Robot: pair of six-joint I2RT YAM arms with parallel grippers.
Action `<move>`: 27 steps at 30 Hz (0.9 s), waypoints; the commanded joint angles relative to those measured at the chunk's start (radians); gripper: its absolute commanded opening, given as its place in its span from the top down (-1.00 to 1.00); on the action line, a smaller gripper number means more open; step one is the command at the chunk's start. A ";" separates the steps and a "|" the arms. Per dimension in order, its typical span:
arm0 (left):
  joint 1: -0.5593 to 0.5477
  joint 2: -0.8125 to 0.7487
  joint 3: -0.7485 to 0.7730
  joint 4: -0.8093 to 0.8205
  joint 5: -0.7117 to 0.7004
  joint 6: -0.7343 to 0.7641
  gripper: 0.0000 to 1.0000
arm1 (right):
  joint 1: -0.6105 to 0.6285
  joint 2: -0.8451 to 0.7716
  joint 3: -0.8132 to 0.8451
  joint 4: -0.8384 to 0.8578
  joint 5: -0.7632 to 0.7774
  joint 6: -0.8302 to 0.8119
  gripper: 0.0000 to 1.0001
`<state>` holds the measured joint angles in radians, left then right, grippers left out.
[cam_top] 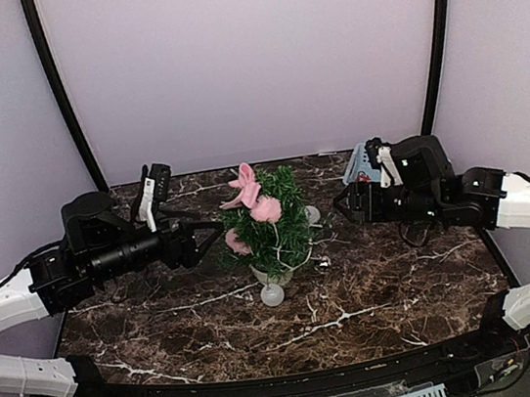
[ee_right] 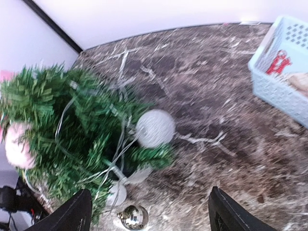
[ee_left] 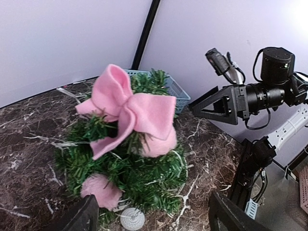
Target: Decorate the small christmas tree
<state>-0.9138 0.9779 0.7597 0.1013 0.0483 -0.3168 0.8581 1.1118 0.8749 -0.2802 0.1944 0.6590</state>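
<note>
Left gripper (cam_top: 207,222) and right gripper (cam_top: 342,207), both spread and empty, flank the small christmas tree (cam_top: 277,226).
A pink bow (cam_top: 245,187) sits on its top.

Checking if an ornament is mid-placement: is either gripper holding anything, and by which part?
Nothing is held. The left gripper and right gripper both stand open, one each side of the small christmas tree, fingers empty.

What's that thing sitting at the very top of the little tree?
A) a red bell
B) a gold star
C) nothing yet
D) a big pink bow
D: the left wrist view shows a big pink bow at the tip of the small christmas tree.
</note>
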 commanded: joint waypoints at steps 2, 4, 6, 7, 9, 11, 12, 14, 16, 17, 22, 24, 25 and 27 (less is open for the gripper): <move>0.136 -0.040 0.070 -0.197 0.027 -0.058 -0.64 | -0.088 -0.029 0.071 -0.054 0.097 -0.082 -0.68; 0.199 -0.040 0.076 -0.231 0.066 -0.066 -0.66 | -0.131 -0.026 0.088 -0.076 0.108 -0.107 -0.68; 0.264 -0.032 0.085 -0.258 0.114 -0.067 -0.68 | -0.175 -0.019 0.108 -0.098 0.116 -0.131 -0.68; 0.313 -0.022 0.090 -0.266 0.134 -0.064 -0.69 | -0.197 -0.018 0.112 -0.105 0.117 -0.145 -0.68; 0.382 -0.004 0.098 -0.283 0.189 -0.053 -0.69 | -0.246 -0.012 0.120 -0.113 0.110 -0.167 -0.68; 0.452 0.018 0.111 -0.306 0.231 -0.034 -0.69 | -0.299 -0.002 0.120 -0.109 0.098 -0.188 -0.67; 0.475 0.025 0.115 -0.318 0.260 -0.026 -0.69 | -0.326 0.007 0.122 -0.111 0.089 -0.198 -0.66; 0.551 0.046 0.128 -0.328 0.309 -0.004 -0.69 | -0.384 0.026 0.127 -0.110 0.069 -0.220 -0.64; 0.628 0.064 0.140 -0.331 0.361 0.023 -0.70 | -0.439 0.049 0.136 -0.108 0.051 -0.241 -0.63; 0.678 0.074 0.149 -0.332 0.376 0.031 -0.69 | -0.475 0.061 0.143 -0.108 0.046 -0.253 -0.62; 0.839 0.082 0.163 -0.347 0.448 0.083 -0.69 | -0.632 0.137 0.158 -0.091 -0.013 -0.296 -0.61; 0.937 0.064 0.143 -0.334 0.469 0.090 -0.69 | -0.694 0.172 0.168 -0.083 -0.051 -0.306 -0.58; 0.953 0.058 0.131 -0.329 0.461 0.097 -0.70 | -0.720 0.192 0.173 -0.076 -0.062 -0.312 -0.57; 0.976 0.047 0.125 -0.340 0.404 0.132 -0.70 | -0.770 0.243 0.192 -0.072 -0.072 -0.319 -0.52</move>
<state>0.0036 1.0653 0.8925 -0.2237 0.4599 -0.2543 0.1673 1.2877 1.0145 -0.3904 0.1806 0.3775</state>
